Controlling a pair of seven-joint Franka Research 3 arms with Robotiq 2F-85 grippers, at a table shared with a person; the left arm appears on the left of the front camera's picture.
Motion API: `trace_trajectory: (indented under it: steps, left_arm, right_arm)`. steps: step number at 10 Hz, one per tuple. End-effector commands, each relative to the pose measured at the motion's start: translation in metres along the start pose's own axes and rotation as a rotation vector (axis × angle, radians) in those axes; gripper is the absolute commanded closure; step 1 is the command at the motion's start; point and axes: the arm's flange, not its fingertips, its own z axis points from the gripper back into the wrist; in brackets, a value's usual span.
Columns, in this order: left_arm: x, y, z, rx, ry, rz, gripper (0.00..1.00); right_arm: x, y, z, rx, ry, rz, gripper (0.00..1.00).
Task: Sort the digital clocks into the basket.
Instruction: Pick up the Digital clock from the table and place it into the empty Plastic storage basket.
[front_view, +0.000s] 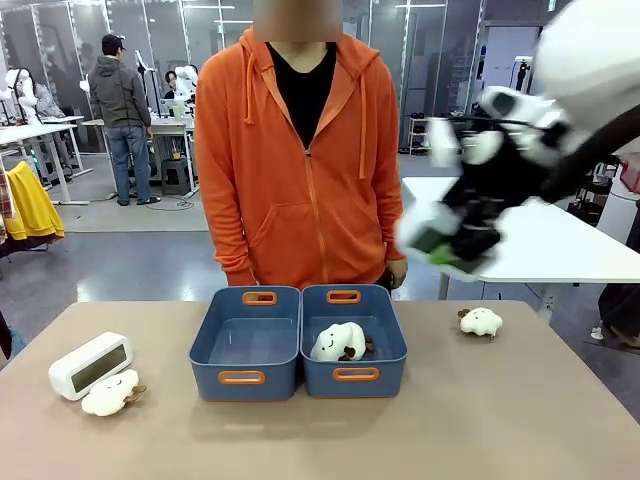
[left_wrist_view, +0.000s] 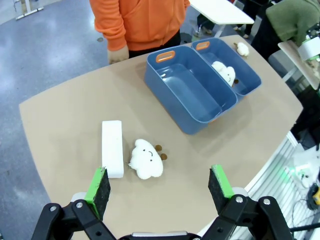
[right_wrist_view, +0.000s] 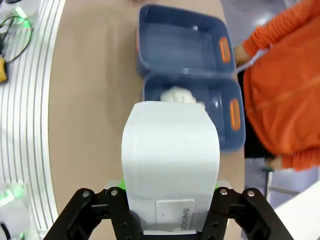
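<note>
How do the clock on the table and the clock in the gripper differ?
The clock on the table lies beside a plush toy; the held clock hangs in the right gripper. The clock on the table shows its dark screen; the held clock a SNOOZE label. Both are white.

Reference: the empty basket (front_view: 205, 372). Its interior is found unobstructed from above. Its right wall is met by the second basket (front_view: 395, 378), which is partly occupied by a cloud plush (front_view: 338, 342). The far side is blocked by a person (front_view: 300, 150) at the table (front_view: 320, 440) edge. Well to the left, a digital clock (front_view: 90, 365) and a second plush (front_view: 112, 393) are found just beside each other, with bare tabletop left between them and the reference. Above and to the right, the airspace is taken by the right gripper (front_view: 450, 245), clamped on the held clock (right_wrist_view: 170, 150).
</note>
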Motion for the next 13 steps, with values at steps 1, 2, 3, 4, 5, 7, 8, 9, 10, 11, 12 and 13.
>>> trace_trajectory:
  steps: [1,2,3,4,5,7,8,9,10,11,12,13]
  left_arm:
    - [0.0,0.001,0.0,-0.016,-0.006,-0.002,0.0]
    - [0.0,0.001,0.0,-0.016,-0.006,-0.002,0.0]
    - [0.0,0.001,0.0,-0.016,-0.006,-0.002,0.0]
    - [0.0,0.001,0.0,-0.016,-0.006,-0.002,0.0]
    - [0.0,0.001,0.0,-0.016,-0.006,-0.002,0.0]
    - [0.0,0.001,0.0,-0.016,-0.006,-0.002,0.0]
    - [0.0,0.001,0.0,-0.016,-0.006,-0.002,0.0]
    - [0.0,0.001,0.0,-0.016,-0.006,-0.002,0.0]
    - [0.0,0.001,0.0,-0.016,-0.006,-0.002,0.0]
    - [0.0,0.001,0.0,-0.016,-0.006,-0.002,0.0]
    - [0.0,0.001,0.0,-0.016,-0.006,-0.002,0.0]
    - [0.0,0.001,0.0,-0.016,-0.006,-0.002,0.0]
  right_arm:
    - [0.033,-0.012,-0.048,-0.03,0.01,-0.095,1.0]
    - [0.066,-0.005,-0.084,-0.046,0.031,-0.085,1.0]
    - [0.097,0.003,-0.115,-0.058,0.046,-0.069,1.0]
    - [0.126,0.01,-0.143,-0.082,0.058,-0.025,1.0]
    - [0.15,0.009,-0.169,-0.081,0.063,-0.004,1.0]
    - [0.177,-0.003,-0.22,-0.044,0.071,0.076,1.0]
    - [0.182,-0.007,-0.238,0.005,0.065,0.053,1.0]
    - [0.185,-0.013,-0.258,0.042,0.066,0.035,1.0]
    - [0.183,-0.017,-0.279,0.044,0.096,0.056,1.0]
    - [0.18,-0.026,-0.296,0.069,0.099,0.048,1.0]
    - [0.173,-0.033,-0.311,0.088,0.111,0.026,1.0]
    - [0.169,-0.033,-0.322,0.114,0.125,0.021,1.0]
